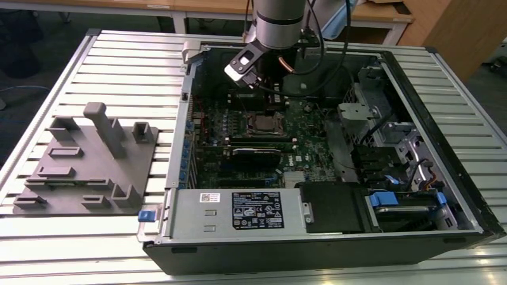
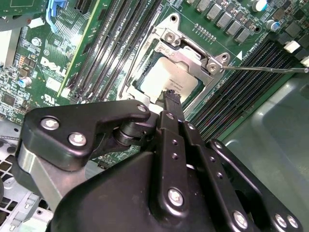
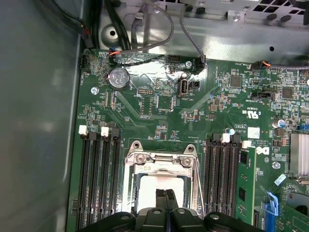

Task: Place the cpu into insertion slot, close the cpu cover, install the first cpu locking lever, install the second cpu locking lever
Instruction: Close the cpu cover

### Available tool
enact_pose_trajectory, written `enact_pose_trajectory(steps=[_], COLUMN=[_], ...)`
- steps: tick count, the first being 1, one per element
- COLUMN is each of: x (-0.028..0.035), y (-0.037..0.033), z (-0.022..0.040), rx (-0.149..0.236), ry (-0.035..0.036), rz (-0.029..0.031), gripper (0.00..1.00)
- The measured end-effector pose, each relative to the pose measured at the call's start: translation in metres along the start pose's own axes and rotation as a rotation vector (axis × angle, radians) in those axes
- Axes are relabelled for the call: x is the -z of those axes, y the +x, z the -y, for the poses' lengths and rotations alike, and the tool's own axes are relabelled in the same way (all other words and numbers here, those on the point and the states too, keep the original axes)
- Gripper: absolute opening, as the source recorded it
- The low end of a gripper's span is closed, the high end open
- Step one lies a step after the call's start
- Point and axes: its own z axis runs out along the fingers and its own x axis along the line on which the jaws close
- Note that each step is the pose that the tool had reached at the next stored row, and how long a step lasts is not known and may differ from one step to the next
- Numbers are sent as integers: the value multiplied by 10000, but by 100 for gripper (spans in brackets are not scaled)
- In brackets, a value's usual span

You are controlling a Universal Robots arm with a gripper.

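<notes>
The cpu lies pale and silvery in the insertion slot on the green board. Over it sits the cpu cover, a silver frame lying down flat with the chip showing through its window. In the first wrist view the cpu and the cpu cover lie just beyond the fingertips. My gripper is shut with nothing between its fingers, its tip right at the chip's edge, also seen as the gripper and the gripper. A thin locking lever runs out from the socket's corner over the memory slots.
Long black memory slots flank the socket on both sides. A black card lies near the socket. The case wall stands close by. A grey fixture tray rests on the table at the exterior view's left.
</notes>
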Motion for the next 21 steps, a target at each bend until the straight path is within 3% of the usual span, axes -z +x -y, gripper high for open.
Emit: enact_pose_trajectory(steps=[10, 19, 21], x=[0, -3, -3], y=[0, 0, 0], z=[0, 0, 0], rx=[72, 1225, 1277], ry=[-3, -53, -56], rz=[-3, -48, -51], gripper=[10, 10, 10])
